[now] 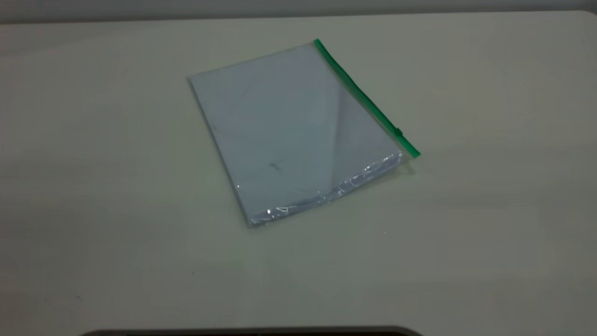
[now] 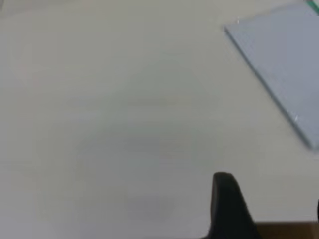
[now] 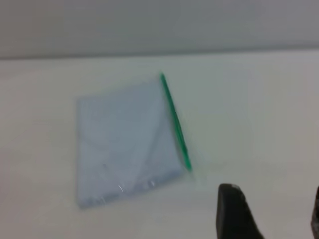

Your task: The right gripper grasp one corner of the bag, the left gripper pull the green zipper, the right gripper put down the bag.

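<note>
The bag (image 1: 289, 130) lies flat on the pale table, shiny and wrinkled at its near edge. The green zipper (image 1: 364, 95) runs along its right long edge, with the slider tab (image 1: 399, 132) near the near end. Neither gripper shows in the exterior view. In the left wrist view the left gripper (image 2: 271, 199) is open and empty, well away from the bag (image 2: 286, 59). In the right wrist view the right gripper (image 3: 274, 199) is open and empty, short of the bag (image 3: 124, 139) and its green zipper (image 3: 175, 122).
The pale table (image 1: 489, 210) spreads wide on all sides of the bag. A dark rounded edge (image 1: 252, 332) shows at the near side. A grey wall (image 1: 280, 7) stands behind the table's far edge.
</note>
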{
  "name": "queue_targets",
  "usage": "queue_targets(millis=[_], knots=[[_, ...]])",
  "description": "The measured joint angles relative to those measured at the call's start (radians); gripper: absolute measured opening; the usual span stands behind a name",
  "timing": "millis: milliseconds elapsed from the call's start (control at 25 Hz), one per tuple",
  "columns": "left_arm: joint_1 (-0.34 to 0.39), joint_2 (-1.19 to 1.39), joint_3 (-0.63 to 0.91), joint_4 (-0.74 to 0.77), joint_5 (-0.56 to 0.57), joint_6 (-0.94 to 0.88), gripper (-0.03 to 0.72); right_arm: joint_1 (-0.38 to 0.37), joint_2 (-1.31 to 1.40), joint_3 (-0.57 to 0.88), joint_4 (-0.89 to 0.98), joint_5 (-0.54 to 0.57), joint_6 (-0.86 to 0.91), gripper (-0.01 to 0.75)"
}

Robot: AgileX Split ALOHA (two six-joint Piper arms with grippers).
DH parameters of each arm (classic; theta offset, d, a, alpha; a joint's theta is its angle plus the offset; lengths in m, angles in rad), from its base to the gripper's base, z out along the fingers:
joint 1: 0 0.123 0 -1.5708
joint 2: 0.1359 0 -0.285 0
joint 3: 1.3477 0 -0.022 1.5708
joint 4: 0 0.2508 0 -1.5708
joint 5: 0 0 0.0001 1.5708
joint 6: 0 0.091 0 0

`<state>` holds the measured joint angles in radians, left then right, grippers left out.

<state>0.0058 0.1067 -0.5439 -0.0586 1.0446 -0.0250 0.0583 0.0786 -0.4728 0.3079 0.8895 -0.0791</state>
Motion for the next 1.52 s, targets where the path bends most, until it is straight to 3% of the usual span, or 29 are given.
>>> queue_targets(millis=[200,360,520,800,880,1000,1160,1520], knots=[[0.000,0.309,-0.078,0.001,-0.112,0.049,0.480,0.000,0.221,0.053,0.030,-0.179,-0.114,0.417],[0.000,0.523,-0.125,-0.025,-0.201,0.123,0.503,0.000,0.449,0.068,0.166,-0.309,-0.241,0.484],[0.000,0.695,-0.152,-0.121,-0.310,0.231,0.555,0.000,0.718,0.070,0.460,-0.369,-0.458,0.531],[0.000,0.880,-0.212,-0.385,-0.366,0.500,0.575,0.000,1.226,0.069,1.159,-0.461,-1.101,0.535],[0.000,0.905,-0.213,-0.439,-0.372,0.551,0.575,0.000,1.366,0.064,1.360,-0.453,-1.310,0.535],[0.000,0.932,-0.213,-0.485,-0.374,0.604,0.575,0.000,1.544,0.025,1.451,-0.404,-1.461,0.535],[0.000,0.962,-0.213,-0.494,-0.377,0.622,0.575,0.000,1.753,-0.064,1.470,-0.369,-1.514,0.535],[0.000,1.002,-0.214,-0.494,-0.394,0.625,0.575,0.000,2.140,-0.324,1.481,-0.172,-1.546,0.535]])
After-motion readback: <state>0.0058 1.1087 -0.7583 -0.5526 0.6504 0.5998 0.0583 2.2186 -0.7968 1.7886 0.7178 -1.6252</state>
